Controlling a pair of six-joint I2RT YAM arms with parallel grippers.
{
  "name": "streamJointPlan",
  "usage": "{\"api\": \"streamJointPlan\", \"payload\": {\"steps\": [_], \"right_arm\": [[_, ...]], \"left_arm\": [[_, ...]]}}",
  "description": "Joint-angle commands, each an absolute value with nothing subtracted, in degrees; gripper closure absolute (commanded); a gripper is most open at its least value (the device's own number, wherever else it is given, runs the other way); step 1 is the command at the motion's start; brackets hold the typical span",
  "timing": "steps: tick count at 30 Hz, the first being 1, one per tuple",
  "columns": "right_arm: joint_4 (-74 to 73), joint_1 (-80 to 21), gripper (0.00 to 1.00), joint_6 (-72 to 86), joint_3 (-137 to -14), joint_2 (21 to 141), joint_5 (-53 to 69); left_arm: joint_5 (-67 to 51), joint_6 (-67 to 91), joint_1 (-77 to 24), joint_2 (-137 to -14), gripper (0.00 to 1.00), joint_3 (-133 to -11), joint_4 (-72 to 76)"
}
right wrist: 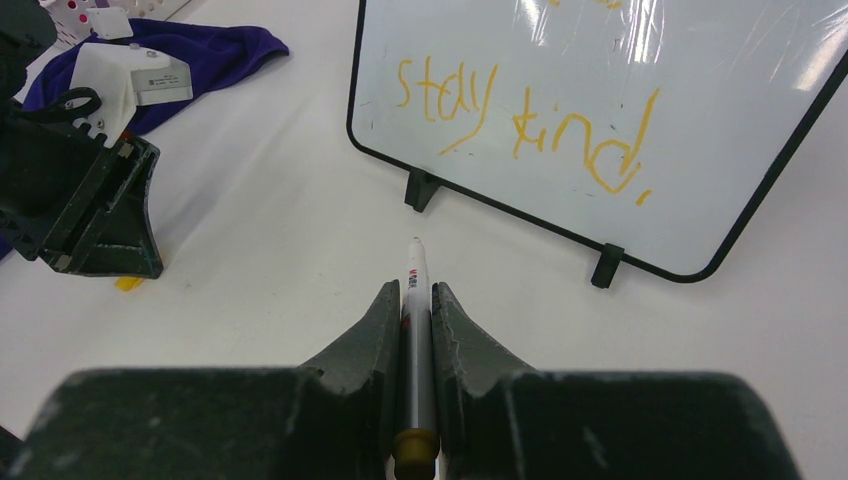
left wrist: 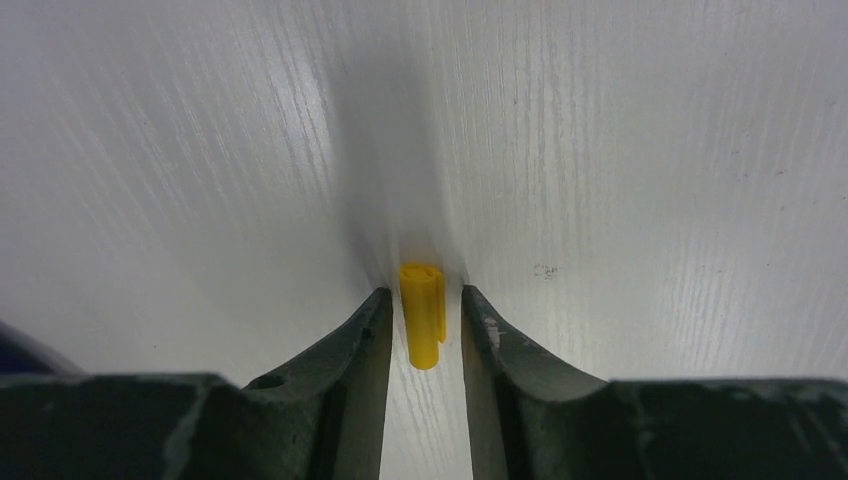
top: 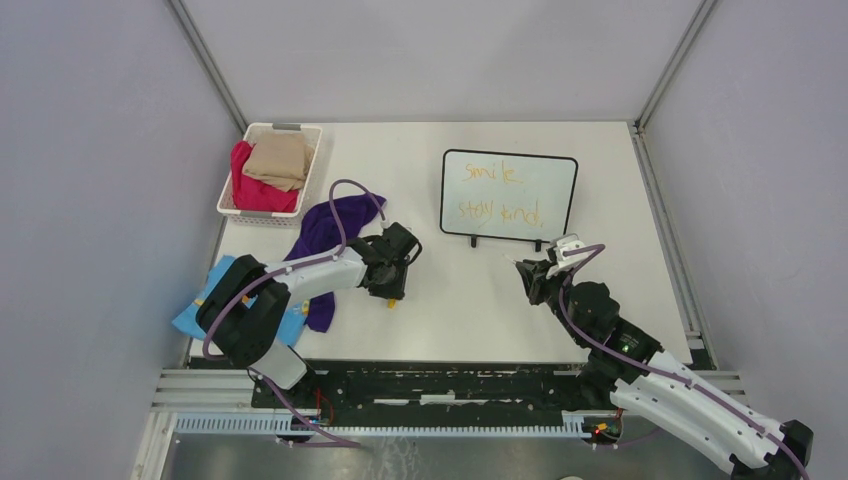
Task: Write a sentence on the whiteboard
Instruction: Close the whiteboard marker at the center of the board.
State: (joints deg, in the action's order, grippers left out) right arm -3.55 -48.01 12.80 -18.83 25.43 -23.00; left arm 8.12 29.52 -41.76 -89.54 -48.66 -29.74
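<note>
The whiteboard (top: pixel 548 180) stands on its two feet at the back centre, with the sentence (top: pixel 498 211) in orange, "smile" above "stay kind". The right wrist view shows the board (right wrist: pixel 600 60) and "stay kind" (right wrist: pixel 520 125). My right gripper (top: pixel 527 270) (right wrist: pixel 417 295) is shut on a white-and-grey marker (right wrist: pixel 416 330), tip pointing at the board, just in front of its feet. My left gripper (top: pixel 392 297) (left wrist: pixel 422 300) is low over the table, its jaws slightly apart on either side of a yellow marker cap (left wrist: pixel 422 315) lying on the table, with a gap on each side.
A white basket (top: pixel 222 205) with red and tan clothes stands at the back left. A purple cloth (top: pixel 325 235) and a blue cloth (top: pixel 200 310) lie under and beside the left arm. The cap also shows in the right wrist view (right wrist: pixel 128 284).
</note>
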Motion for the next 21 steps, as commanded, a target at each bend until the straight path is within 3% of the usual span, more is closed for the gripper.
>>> {"api": "streamJointPlan", "payload": {"steps": [1,12,21], "right_arm": [[-1.8,-48.3,1.00,13.6,-19.6,24.6,-23.3],[-1.9,-48.4,1.00,13.6,-19.6,24.3,-23.4],[-1.9,-48.3,1.00,13.5,-19.6,24.5,-24.0]], "left_arm": [[8.8,31.5,-41.8,-91.1,0.63,-47.3,-27.8],[8.5,31.4,-41.8,-92.0,0.75,-46.7,-27.5],[9.1,31.8,-41.8,-88.6,0.98,-47.4,-27.5]]}}
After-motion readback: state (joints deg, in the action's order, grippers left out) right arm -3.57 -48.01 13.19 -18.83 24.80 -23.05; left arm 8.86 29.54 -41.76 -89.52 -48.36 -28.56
